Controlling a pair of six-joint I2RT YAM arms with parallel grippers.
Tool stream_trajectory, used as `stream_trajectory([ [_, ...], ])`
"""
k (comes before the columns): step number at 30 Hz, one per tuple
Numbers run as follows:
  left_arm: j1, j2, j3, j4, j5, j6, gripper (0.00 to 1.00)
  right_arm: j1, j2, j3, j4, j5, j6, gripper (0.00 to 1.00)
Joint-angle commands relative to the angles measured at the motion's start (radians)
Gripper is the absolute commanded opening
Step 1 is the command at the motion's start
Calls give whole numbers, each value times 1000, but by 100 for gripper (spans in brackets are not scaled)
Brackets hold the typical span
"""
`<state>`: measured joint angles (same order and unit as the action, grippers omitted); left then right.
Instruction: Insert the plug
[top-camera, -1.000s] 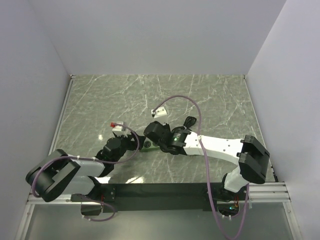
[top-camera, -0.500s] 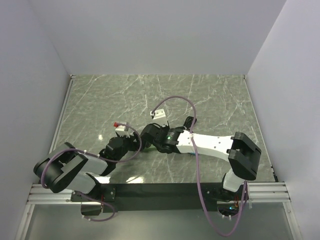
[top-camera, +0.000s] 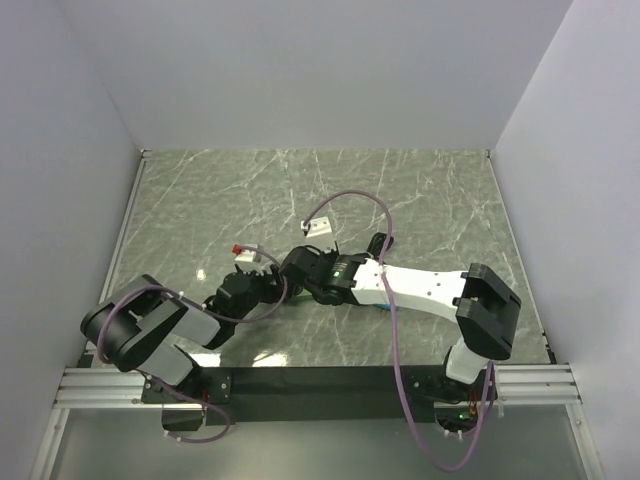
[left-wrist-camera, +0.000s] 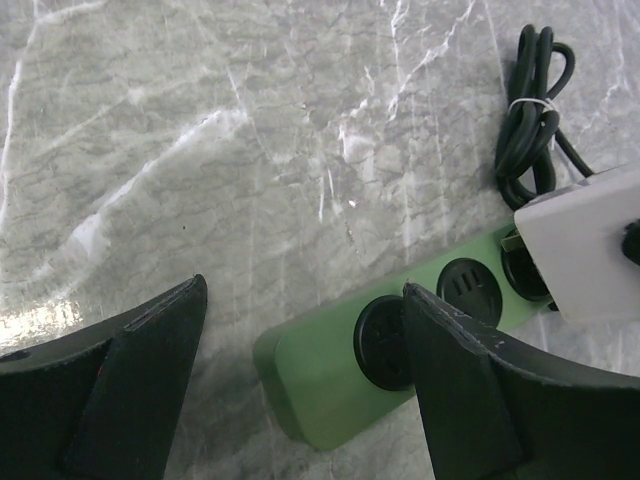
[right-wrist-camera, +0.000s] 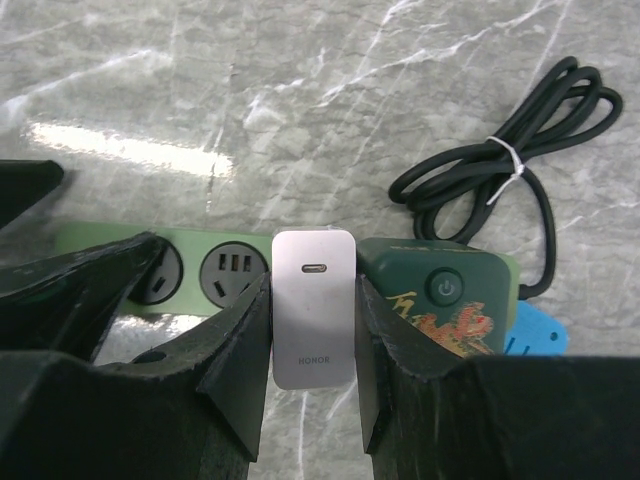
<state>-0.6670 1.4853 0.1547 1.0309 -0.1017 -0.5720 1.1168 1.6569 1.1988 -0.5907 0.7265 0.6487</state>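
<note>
A green power strip (left-wrist-camera: 320, 385) lies on the marble table. Its free end sits between the open fingers of my left gripper (left-wrist-camera: 300, 290), which straddles it; the right finger (left-wrist-camera: 470, 380) covers part of the end socket. My right gripper (right-wrist-camera: 313, 290) is shut on a white HONOR charger plug (right-wrist-camera: 313, 320), held over the strip (right-wrist-camera: 100, 245) between an empty socket (right-wrist-camera: 232, 272) and the dark green switch block (right-wrist-camera: 440, 290). I cannot tell if its pins are seated. In the top view both grippers (top-camera: 268, 287) (top-camera: 298, 272) meet at mid-table and hide the strip.
The strip's black cable, coiled and tied (right-wrist-camera: 500, 170), lies just behind the switch block, also in the left wrist view (left-wrist-camera: 530, 110). A blue tag (right-wrist-camera: 535, 335) sticks out beside the switch block. Purple camera cables (top-camera: 385, 215) loop over both arms.
My left gripper has moved right, up to the strip's free end. My right gripper has shifted only slightly with the charger, and is still moving slowly.
</note>
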Motion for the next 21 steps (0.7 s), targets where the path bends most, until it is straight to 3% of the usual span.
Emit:
stream_trajectory([
  [1,3,18,31,46,4,-16,84,3,-54,15,54,-2,-11,0],
  [21,3,24,2,80,33,-17,82,43,33,94,66,-53,-12,0],
])
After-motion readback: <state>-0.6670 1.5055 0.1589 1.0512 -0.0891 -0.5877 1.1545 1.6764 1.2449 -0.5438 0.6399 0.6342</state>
